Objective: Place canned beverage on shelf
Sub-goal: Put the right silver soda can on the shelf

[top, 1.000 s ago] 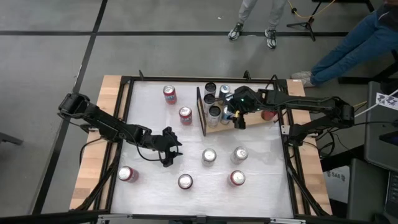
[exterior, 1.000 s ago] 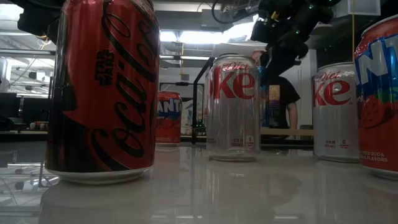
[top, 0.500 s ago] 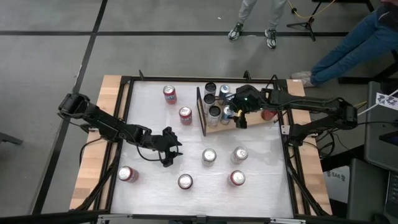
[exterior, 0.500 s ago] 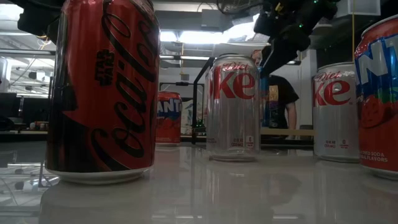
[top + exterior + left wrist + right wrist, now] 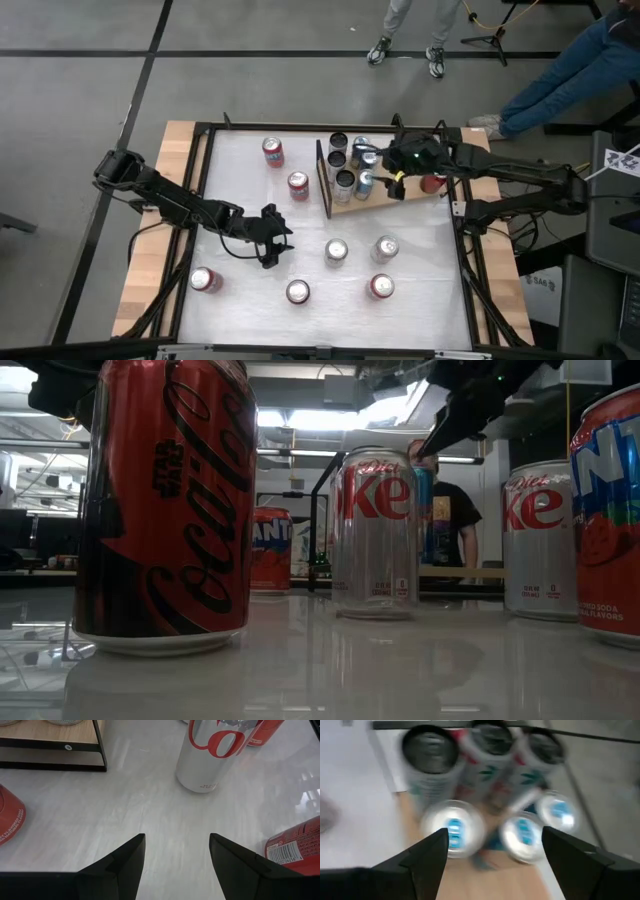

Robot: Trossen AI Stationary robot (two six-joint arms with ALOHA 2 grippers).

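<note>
Backing away rightward from the cans (image 5: 358, 168) now standing on the shelf (image 5: 405, 203), the right gripper (image 5: 398, 186) is lifting off with fingers spread and empty (another delivery apparently done), while the left gripper (image 5: 268, 240) is waiting mid-table, fingers parted.

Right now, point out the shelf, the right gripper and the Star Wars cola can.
shelf (image 5: 362, 207): high view, bare wooden board near its front edge.
right gripper (image 5: 492, 851): right wrist view, midway between its open jaws.
Star Wars cola can (image 5: 168, 510): low view, middle of its red and black side.
</note>
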